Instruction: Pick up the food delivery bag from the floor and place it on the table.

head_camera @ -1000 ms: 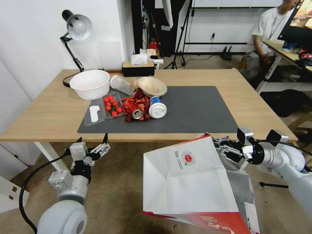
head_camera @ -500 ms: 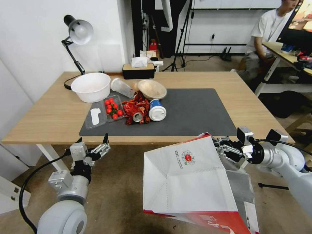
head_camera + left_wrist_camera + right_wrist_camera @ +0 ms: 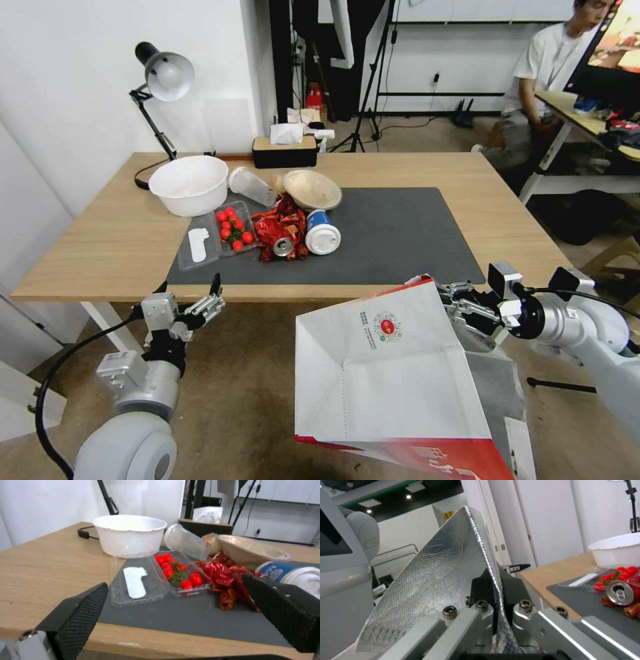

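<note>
The food delivery bag (image 3: 393, 373), white with a red band and a small round red logo, hangs tilted just before the near edge of the table (image 3: 113, 240); its lower end runs off the view. My right gripper (image 3: 448, 301) is shut on the bag's upper rim. In the right wrist view its fingers (image 3: 483, 590) pinch the silver foil lining (image 3: 436, 580). My left gripper (image 3: 190, 293) stands open and holds nothing, low before the table's front left, above the floor (image 3: 247, 400). In the left wrist view its fingers (image 3: 76, 615) are spread wide.
On and beside the left part of the dark mat (image 3: 400, 233) lie a white bowl (image 3: 189, 185), a tomato tray (image 3: 231, 227), a crumpled red wrapper (image 3: 277, 223), a can (image 3: 283, 247), a blue-white cup (image 3: 323, 233) and a beige bowl (image 3: 311, 189). A lamp (image 3: 163, 73) and tissue box (image 3: 285, 150) stand behind.
The whole picture has shifted: the table now sits a little lower and farther, so the camera has moved. Both arms and the held bag keep their places in the view.
</note>
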Controlling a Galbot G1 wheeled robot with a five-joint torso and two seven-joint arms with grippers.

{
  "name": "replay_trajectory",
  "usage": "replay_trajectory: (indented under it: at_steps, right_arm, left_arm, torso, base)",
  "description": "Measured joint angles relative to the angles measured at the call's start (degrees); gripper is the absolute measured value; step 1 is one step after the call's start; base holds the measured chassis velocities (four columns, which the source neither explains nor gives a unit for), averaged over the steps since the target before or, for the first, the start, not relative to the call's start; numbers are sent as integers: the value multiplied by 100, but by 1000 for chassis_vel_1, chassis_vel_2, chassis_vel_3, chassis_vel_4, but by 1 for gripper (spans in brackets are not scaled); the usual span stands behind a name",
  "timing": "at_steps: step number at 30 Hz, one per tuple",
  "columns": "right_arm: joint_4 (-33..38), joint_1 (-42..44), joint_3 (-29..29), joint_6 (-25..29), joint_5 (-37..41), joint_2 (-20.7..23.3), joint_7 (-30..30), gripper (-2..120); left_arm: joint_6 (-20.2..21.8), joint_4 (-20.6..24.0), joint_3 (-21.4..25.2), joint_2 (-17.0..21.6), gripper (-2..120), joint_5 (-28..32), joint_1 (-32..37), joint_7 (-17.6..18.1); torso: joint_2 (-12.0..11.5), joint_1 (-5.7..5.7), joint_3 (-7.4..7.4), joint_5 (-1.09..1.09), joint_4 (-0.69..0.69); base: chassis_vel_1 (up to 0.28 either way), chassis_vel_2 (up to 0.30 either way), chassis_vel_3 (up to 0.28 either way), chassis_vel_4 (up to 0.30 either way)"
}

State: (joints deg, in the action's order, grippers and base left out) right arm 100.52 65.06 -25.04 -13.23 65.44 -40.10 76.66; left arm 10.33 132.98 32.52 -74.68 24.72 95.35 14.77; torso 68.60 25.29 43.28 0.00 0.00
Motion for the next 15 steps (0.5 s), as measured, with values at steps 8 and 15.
replay_trajectory:
  at_steps: [8, 15]
  right_arm:
    - [39, 30, 0, 19, 6, -57, -63, 0]
    - [186, 31, -92, 141, 273, -21, -507, 0]
  left_arm:
    - [-22, 13, -34, -13, 100, 11, 12, -11]
    - [-31, 21, -26, -13, 100, -2, 40, -13]
  torso:
    - [4, 3, 3, 0, 0]
    - [-18, -7, -9, 0, -1]
  base:
    - [0, 0, 0, 0]
    - [0, 0, 0, 0]
